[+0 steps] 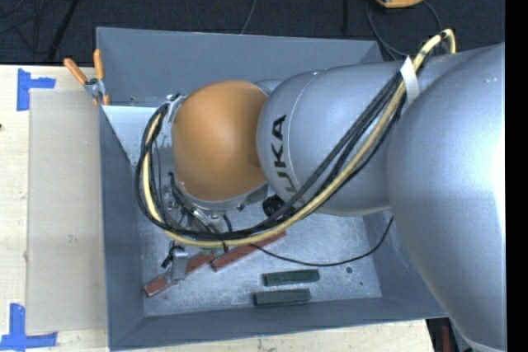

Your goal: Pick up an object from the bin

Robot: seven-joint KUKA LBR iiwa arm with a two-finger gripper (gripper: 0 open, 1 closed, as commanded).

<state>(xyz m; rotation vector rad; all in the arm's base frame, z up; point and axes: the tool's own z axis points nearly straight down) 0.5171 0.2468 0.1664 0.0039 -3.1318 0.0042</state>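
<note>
Reddish-brown flat strip (155,286) is lying beneath the gripper (176,261), its long axis running eight to two o'clock. Whether the gripper is gaping or pinching cannot be told.

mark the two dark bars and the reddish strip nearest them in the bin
upper dark bar (290,278), camera view, middle of its top face
lower dark bar (282,298), camera view, middle of its top face
reddish strip (233,257), camera view, its lower-left half

we see a thin, flat reddish-brown strip (155,287) lying on the bin floor near the lower left corner, slanting up to the right; a second reddish-brown strip (235,257) lies just past its upper end.
</note>
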